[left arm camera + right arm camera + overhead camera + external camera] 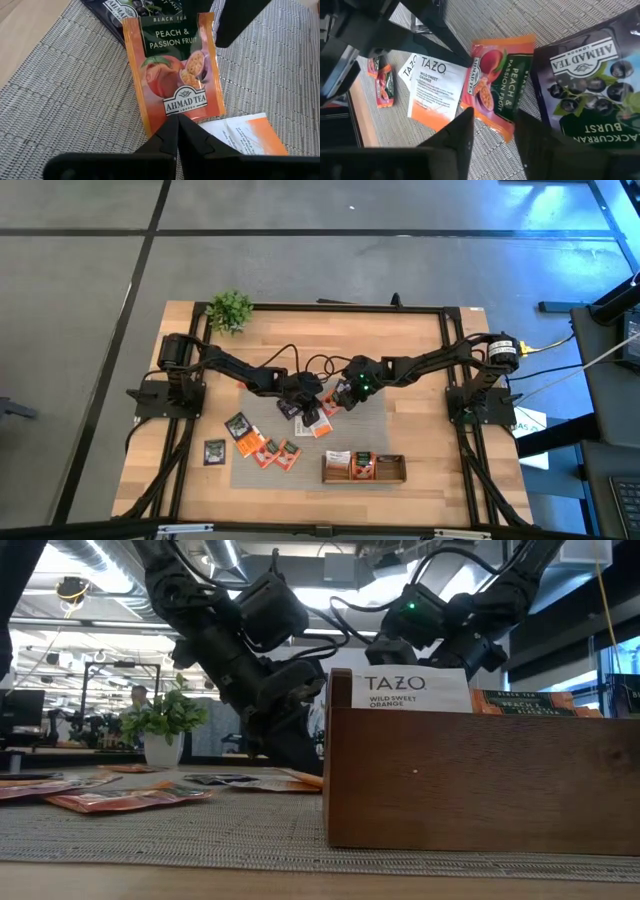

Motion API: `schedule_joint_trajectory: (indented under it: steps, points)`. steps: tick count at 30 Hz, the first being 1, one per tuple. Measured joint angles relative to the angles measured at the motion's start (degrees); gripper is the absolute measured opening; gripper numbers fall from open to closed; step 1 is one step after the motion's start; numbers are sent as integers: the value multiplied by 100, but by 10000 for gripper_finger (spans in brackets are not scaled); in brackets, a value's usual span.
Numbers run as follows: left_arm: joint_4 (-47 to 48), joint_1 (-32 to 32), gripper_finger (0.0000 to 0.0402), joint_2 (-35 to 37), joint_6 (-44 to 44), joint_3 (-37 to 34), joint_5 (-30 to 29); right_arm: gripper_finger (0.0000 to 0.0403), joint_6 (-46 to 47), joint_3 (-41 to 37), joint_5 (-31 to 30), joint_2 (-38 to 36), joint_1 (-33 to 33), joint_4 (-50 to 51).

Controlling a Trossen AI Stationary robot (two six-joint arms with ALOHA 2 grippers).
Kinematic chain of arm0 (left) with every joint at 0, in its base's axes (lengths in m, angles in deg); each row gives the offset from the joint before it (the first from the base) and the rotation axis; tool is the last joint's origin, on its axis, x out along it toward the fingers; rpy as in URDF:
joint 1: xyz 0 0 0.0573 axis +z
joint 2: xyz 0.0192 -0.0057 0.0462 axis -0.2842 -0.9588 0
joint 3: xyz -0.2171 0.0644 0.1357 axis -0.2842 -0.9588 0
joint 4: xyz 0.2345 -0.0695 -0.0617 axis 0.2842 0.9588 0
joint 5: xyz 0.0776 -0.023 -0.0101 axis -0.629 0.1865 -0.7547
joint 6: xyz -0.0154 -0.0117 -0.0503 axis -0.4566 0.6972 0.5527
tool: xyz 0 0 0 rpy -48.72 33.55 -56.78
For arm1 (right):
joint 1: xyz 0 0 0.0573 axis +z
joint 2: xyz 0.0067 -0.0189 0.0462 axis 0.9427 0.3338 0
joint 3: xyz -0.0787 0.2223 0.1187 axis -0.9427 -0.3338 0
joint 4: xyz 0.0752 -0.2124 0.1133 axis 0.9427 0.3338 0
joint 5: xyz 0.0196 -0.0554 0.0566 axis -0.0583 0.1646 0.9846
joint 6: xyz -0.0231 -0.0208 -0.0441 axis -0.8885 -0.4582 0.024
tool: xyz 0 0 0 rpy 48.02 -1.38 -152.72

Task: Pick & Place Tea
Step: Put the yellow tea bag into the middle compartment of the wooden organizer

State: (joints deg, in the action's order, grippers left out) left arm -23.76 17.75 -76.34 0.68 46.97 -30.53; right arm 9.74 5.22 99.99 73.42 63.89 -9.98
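An orange peach-and-passion-fruit tea sachet [172, 65] sits over the grey mat [305, 475] at the table's middle. It lies partly over a dark blackcurrant sachet [590, 80] and beside a white-and-orange Tazo sachet [432, 90]. My left gripper [177, 120] is shut on one end of the orange sachet. My right gripper [492, 130] faces it from the other side, open, with its fingers standing on either side of the sachet's opposite end [502, 131]. I cannot tell whether they touch it. My left gripper pinches the middle of the orange sachet's near edge [177, 113] between its two fingertips. It comes slanting down from the table's left side. The sachet stretches flat away from the fingers, over the dark sachet. Whether it is clear of the mat I cannot tell.
Loose sachets [240, 427] [275, 452] lie on the mat's left part, one [215, 450] on the wood beside it. The wooden tray [392, 478] stands near the front edge with sachets [410, 690] upright in it. A small potted plant [230, 310] is at the far left corner.
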Motion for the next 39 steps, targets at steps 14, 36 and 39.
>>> schedule_joint_trajectory:
  steps: [14,36,39]
  points:
    - [77,5,3,67,-50,-7,-53,8,34,0,-101,0,0,4]
    - [619,422,4,2167,-411,-4,-107,2,-2189,1878,-1205,-2426,1125,4401]
    - [614,409,4,2208,-408,-4,-105,2,-2182,2562,-1596,-2377,1872,5302]
